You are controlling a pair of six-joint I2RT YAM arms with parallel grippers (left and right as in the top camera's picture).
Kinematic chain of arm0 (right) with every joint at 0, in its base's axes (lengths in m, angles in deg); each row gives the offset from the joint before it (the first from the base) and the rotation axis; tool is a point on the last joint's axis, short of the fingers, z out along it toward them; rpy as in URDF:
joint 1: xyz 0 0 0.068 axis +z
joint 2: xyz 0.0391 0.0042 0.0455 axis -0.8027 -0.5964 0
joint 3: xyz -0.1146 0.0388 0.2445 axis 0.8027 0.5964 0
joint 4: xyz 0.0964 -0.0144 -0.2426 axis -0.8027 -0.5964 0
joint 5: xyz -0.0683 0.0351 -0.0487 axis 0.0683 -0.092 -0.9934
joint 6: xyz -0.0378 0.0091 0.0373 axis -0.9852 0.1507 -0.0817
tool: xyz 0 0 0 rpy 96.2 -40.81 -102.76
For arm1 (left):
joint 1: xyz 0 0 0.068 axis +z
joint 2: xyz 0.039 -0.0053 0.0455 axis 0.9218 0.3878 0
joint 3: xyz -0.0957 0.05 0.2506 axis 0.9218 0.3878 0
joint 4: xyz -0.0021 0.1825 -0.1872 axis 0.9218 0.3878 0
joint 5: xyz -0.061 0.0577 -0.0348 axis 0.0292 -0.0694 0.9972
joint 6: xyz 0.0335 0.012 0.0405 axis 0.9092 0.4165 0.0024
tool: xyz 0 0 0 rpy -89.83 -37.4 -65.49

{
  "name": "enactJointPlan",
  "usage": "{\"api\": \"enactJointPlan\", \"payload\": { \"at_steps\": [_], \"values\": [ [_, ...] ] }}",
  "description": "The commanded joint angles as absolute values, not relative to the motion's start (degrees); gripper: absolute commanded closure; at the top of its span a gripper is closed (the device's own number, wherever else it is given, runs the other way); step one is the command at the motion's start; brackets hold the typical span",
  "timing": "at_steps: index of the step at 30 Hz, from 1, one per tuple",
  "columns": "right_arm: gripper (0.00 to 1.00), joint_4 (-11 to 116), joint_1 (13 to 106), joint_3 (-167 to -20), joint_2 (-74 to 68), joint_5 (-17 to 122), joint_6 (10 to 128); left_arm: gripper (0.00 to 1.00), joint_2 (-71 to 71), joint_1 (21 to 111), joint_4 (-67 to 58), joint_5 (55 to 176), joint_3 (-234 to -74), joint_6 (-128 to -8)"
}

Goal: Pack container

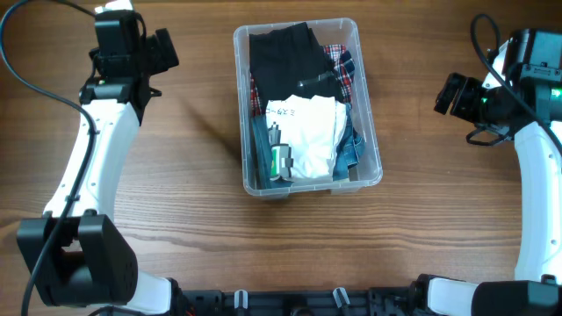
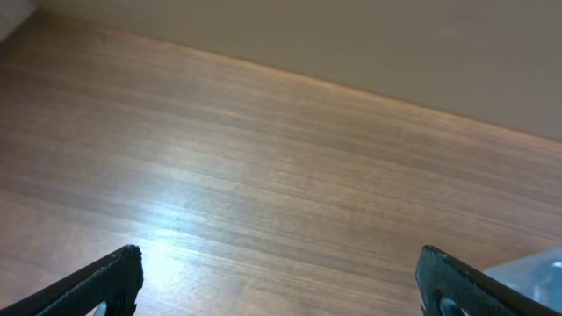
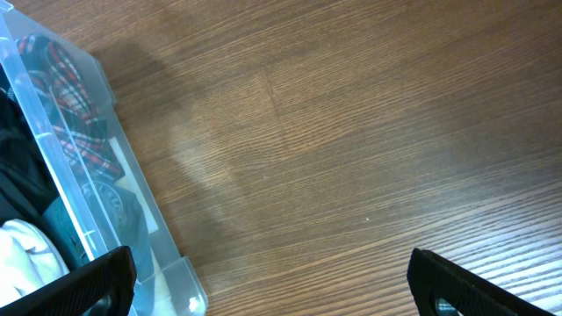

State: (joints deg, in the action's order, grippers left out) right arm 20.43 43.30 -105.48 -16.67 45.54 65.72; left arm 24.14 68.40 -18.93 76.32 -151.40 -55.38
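Both of your hands are empty and spread wide: the left hand [image 2: 279,285] hangs over bare counter [image 1: 176,202] far out to the left, and the right hand [image 3: 274,285] is off to the right, with the corner of the container [image 1: 240,105] at the edge of its wrist view. The clear container sits mid-counter between the arms, mouth up. Its long axis runs from your side toward the far edge, with the near end skewed slightly to your right. It looks full: a black garment [image 1: 285,61] at the far end, a plaid cloth [image 1: 345,70] along the right wall, a white garment [image 1: 307,132] on top nearer you, and denim [image 1: 349,149] crowding the right rim. The main risk, as I judge it, is the light box sliding or twisting if you press on the clothes from one side only. A fingertip could also snag the denim and drag it over the rim. No lid is in view.
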Motion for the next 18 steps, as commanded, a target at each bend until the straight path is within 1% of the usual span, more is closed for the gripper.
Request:
{"api": "enactJointPlan", "payload": {
  "at_steps": [1,15,18],
  "values": [
    [0.00,20.6,43.2,-105.4,-16.6,45.4,65.0,0.00,24.4,68.9,-18.1,75.9,-151.2,-54.7],
    [0.00,21.4,43.3,-105.1,-17.0,45.6,65.2,0.00,24.4,68.9,-18.0,75.9,-151.2,-54.7],
    [0.00,22.3,44.5,-104.7,-13.3,45.6,65.2,0.00,24.4,68.9,-18.0,75.9,-151.2,-54.7]
  ]
}}
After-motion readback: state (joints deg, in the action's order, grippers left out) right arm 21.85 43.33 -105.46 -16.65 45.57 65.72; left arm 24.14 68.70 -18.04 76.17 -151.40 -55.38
